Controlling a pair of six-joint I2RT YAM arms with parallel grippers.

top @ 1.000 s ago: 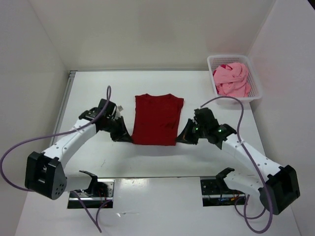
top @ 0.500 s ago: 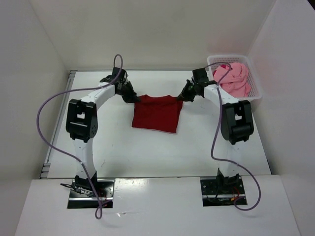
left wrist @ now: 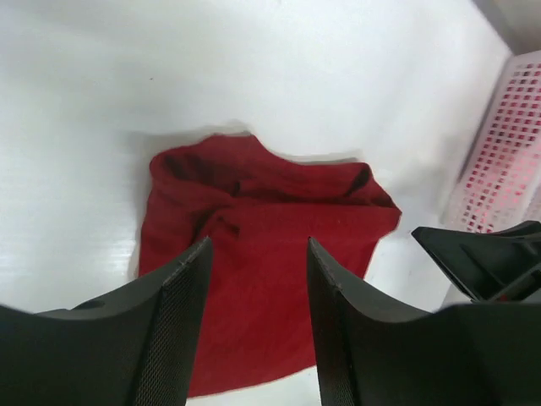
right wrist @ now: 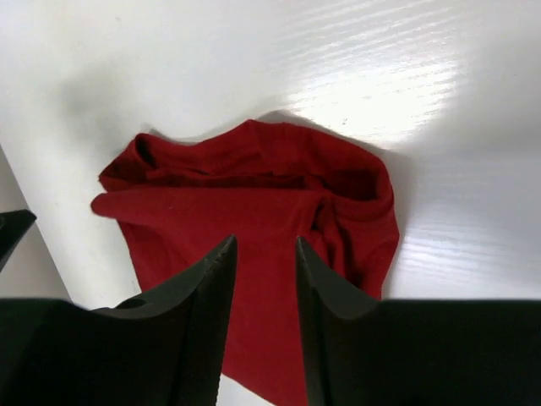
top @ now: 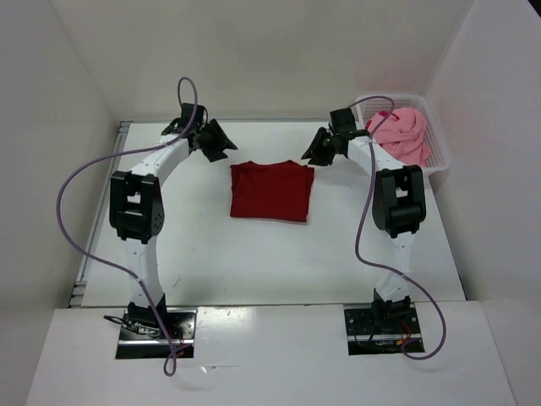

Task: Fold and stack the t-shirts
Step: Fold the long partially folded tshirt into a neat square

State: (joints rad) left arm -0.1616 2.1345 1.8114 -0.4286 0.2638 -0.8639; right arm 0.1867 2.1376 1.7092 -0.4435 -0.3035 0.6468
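Note:
A dark red t-shirt (top: 270,191) lies folded into a short rectangle at the middle of the far half of the table. My left gripper (top: 218,144) hangs just off its far left corner, open and empty. Off the far right corner, my right gripper (top: 314,152) is also open and empty. In the left wrist view the left gripper (left wrist: 259,245) has its jaws apart above the red t-shirt (left wrist: 262,211), not touching it. The right wrist view shows the right gripper (right wrist: 265,244) the same way over the t-shirt (right wrist: 254,203). A light pink t-shirt (top: 399,135) lies bunched in the basket.
The white lattice basket (top: 437,135) stands at the far right corner, close to my right arm; its wall (left wrist: 507,144) shows in the left wrist view. White walls close in the table on the left, back and right.
Both grippers carried the shirt's near edge to the far edge, folding it in half. They have now opened, let go of the cloth and drawn apart from it.

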